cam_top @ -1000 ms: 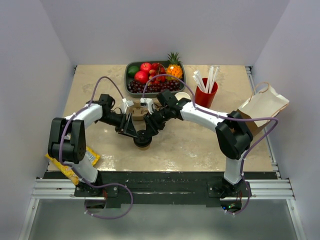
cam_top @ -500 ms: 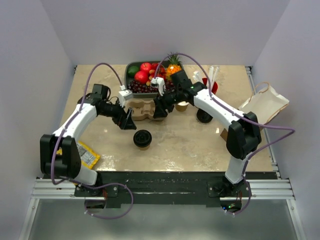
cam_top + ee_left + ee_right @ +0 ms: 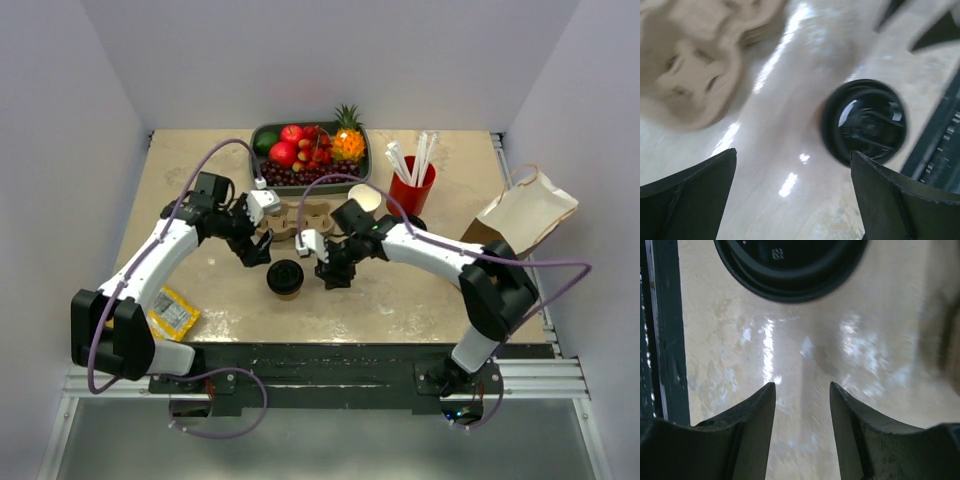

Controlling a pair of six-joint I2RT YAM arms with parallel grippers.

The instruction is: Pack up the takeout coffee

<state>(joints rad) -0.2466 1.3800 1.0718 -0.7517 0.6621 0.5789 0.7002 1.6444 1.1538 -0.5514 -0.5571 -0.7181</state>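
The takeout coffee (image 3: 285,277), a kraft-brown cup with a black lid, stands upright on the table near the front middle. My left gripper (image 3: 255,250) is open and empty just up and left of it. My right gripper (image 3: 330,272) is open and empty just right of it. Neither touches the cup. In the left wrist view the black lid (image 3: 864,121) lies beyond the right finger, and my left gripper (image 3: 792,155) is spread wide over bare table. In the right wrist view the lid (image 3: 790,265) sits at the top edge, ahead of my right gripper (image 3: 801,386).
The tan cardboard carrier (image 3: 295,217) lies behind the cup and also shows in the left wrist view (image 3: 695,65). A lidless cup (image 3: 365,197), a red cup of straws (image 3: 412,185), a fruit tray (image 3: 305,150), a paper bag (image 3: 525,215) and a yellow packet (image 3: 172,312) are around.
Both grippers left the cup and moved toward the carrier, then the right one came back. The right gripper now sits right of the cup, the left up and left of it. The cup stayed put.
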